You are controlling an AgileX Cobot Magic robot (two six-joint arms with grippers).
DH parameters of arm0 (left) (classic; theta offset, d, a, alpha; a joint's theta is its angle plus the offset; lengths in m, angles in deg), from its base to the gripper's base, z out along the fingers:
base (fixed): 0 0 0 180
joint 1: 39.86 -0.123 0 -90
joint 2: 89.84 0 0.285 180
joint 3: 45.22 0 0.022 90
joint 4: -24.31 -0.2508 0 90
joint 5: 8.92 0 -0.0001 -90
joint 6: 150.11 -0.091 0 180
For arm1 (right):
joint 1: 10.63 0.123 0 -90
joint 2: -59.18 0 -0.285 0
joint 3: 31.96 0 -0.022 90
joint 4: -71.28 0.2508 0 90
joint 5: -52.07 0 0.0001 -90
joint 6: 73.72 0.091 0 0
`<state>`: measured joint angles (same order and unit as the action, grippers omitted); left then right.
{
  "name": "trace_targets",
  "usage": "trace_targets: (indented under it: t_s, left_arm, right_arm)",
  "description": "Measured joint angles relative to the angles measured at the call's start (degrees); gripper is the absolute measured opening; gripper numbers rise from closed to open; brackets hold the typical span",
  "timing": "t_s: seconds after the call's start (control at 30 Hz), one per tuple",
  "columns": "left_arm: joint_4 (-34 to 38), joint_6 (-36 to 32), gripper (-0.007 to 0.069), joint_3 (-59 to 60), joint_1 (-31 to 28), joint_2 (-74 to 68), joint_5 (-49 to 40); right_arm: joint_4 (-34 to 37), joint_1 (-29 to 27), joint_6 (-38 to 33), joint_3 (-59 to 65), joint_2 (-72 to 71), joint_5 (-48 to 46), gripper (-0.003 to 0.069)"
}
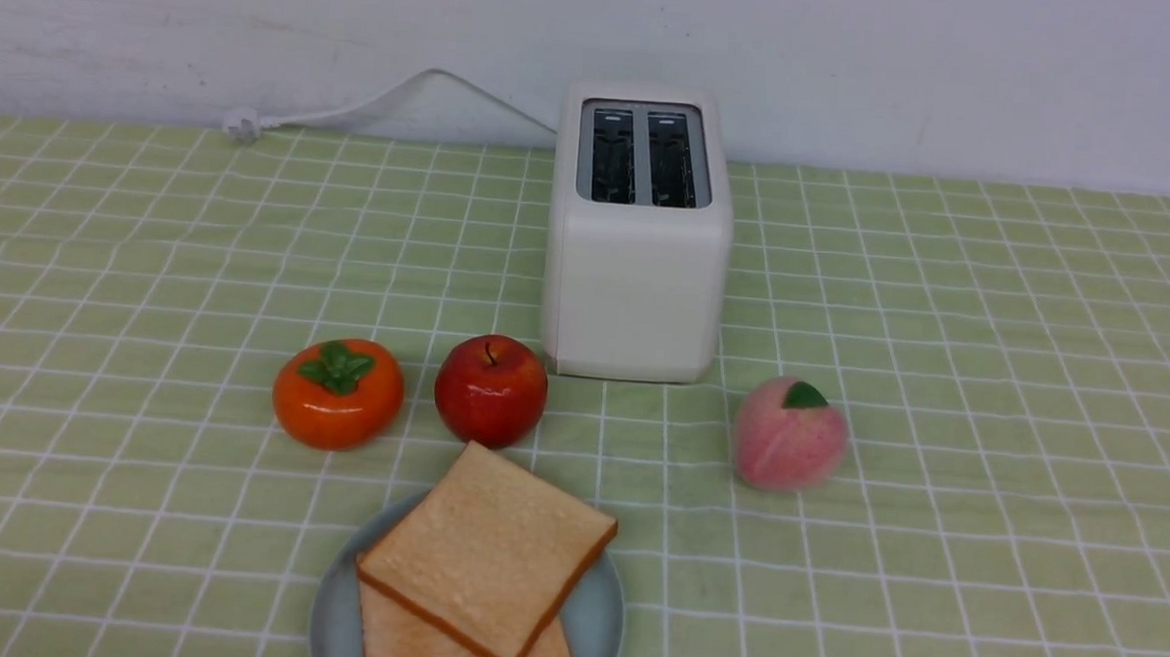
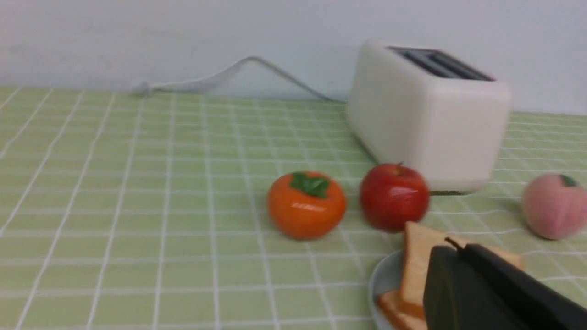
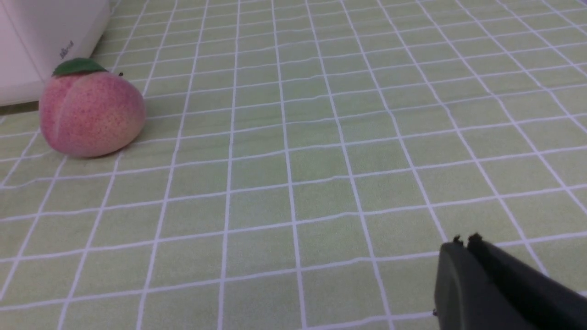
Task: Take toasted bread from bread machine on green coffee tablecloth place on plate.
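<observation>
The white bread machine [image 1: 638, 271] stands at the back of the green coffee tablecloth [image 1: 942, 387], and both of its slots look empty. Two slices of toasted bread [image 1: 488, 554] lie stacked on the pale blue-grey plate [image 1: 602, 610] at the front edge, the top slice tilted across the lower one [image 1: 408, 650]. In the left wrist view my left gripper [image 2: 458, 247] is shut and holds nothing. It hangs in front of the bread [image 2: 417, 261] and the plate [image 2: 383, 279]. My right gripper [image 3: 464, 242] is shut over bare cloth, empty, well away from the bread machine [image 3: 36, 41].
An orange persimmon [image 1: 338, 394] and a red apple [image 1: 491, 391] sit between the plate and the bread machine. A pink peach [image 1: 790, 434] lies to the right of them. The white cord [image 1: 377, 102] runs along the wall at the back left.
</observation>
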<state>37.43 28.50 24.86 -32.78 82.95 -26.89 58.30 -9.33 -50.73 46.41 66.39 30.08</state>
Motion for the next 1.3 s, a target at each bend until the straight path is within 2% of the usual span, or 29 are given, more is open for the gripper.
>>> trace_targets:
  t_s: [0.1,0.3,1.3]
  left_arm:
    - [-2.2,7.4,-0.0013,6.3,-2.5,0.0,2.1]
    - [-3.6,13.6,-0.0013,8.8,-2.5,0.0,-4.5]
    - [-3.3,14.6,-0.0013,8.8,-2.5,0.0,-4.4]
  right_arm:
    - [0.0,0.0,0.0,0.0,0.0,0.0,0.0011]
    - [-0.1,0.0,0.0,0.0,0.0,-0.2,0.0018]
    - [-0.1,0.0,0.0,0.0,0.0,-0.2,0.0038]
